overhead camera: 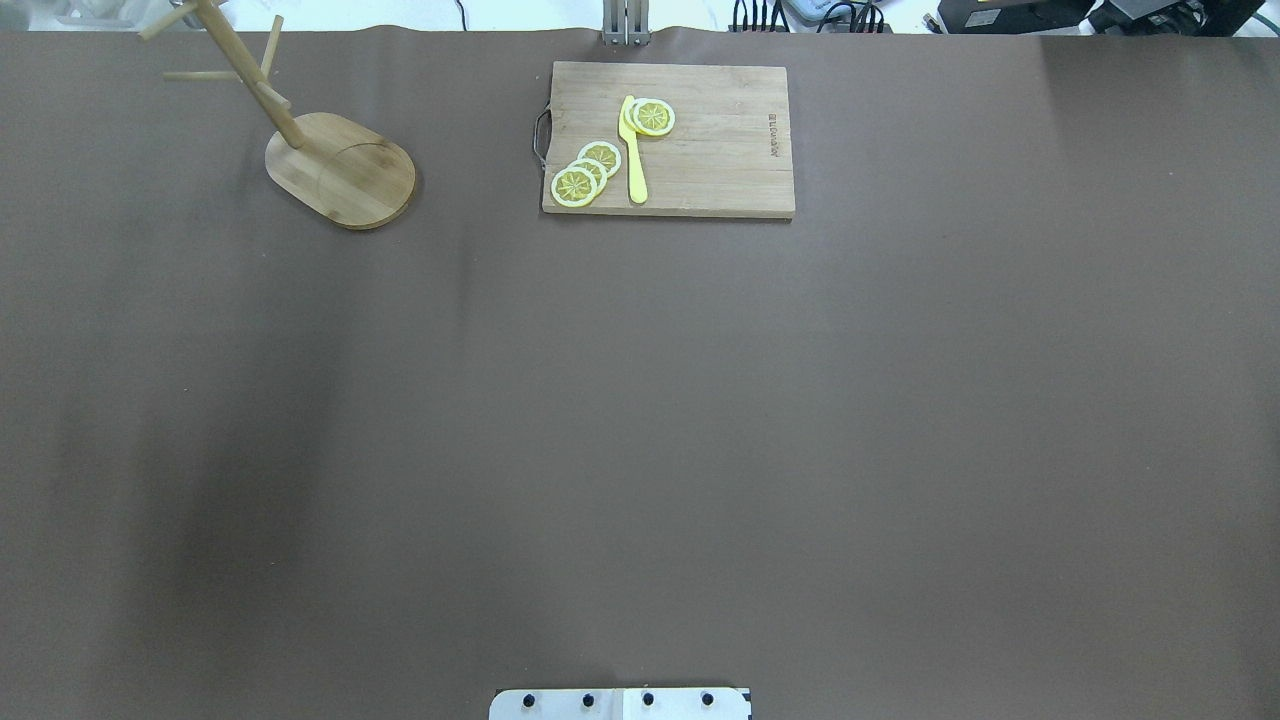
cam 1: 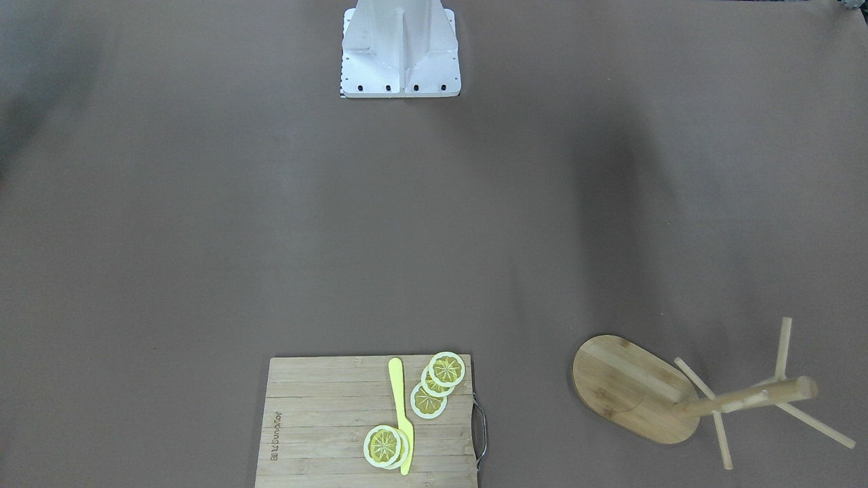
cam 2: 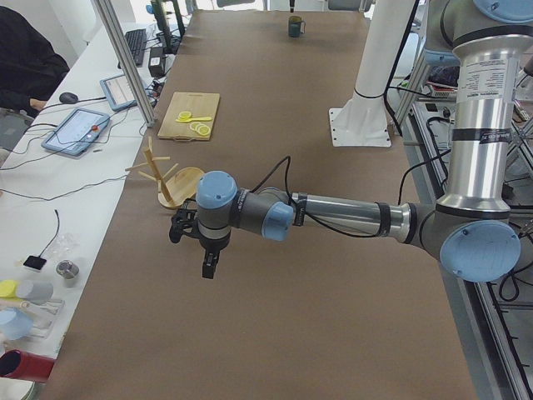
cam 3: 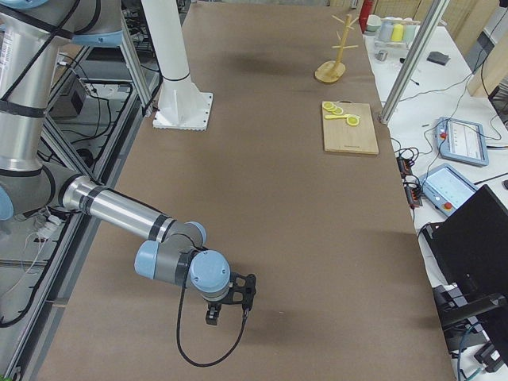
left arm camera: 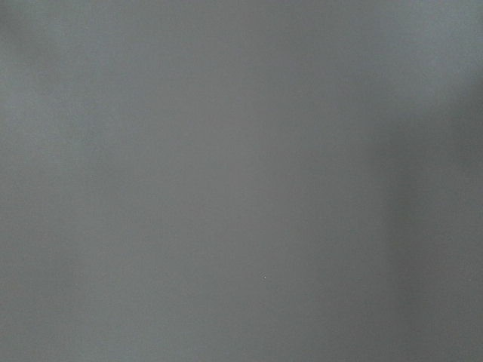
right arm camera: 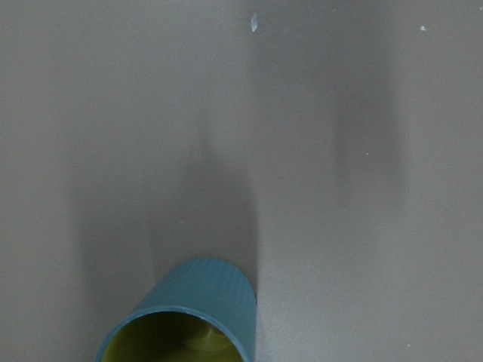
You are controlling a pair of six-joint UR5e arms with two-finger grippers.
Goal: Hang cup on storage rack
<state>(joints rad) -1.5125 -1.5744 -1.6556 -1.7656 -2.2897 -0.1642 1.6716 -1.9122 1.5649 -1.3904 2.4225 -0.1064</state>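
— Where's the cup?

— From the left side camera I see the cup [cam 2: 295,27] standing upright on the bench [overhead camera: 640,450], at the far end on the robot's right. My right wrist camera catches it at its lower edge, with the yellow inside showing.

— And the rack?

— The rack [overhead camera: 340,170] stands upright on the robot's left, at the edge away from the robot and well apart from the cup. Along that same edge, near the middle, lies a board [overhead camera: 700,150] with lemon slices [overhead camera: 590,165] and a yellow knife [overhead camera: 634,160] on it.

— The tools?

— The left tool [cam 2: 196,242] hangs above the bench toward its left end, and its wrist camera gives me only bare surface. The right tool [cam 3: 230,305] hangs low over the right end. I get both from the side cameras alone, so I cannot tell whether either is open or closed.
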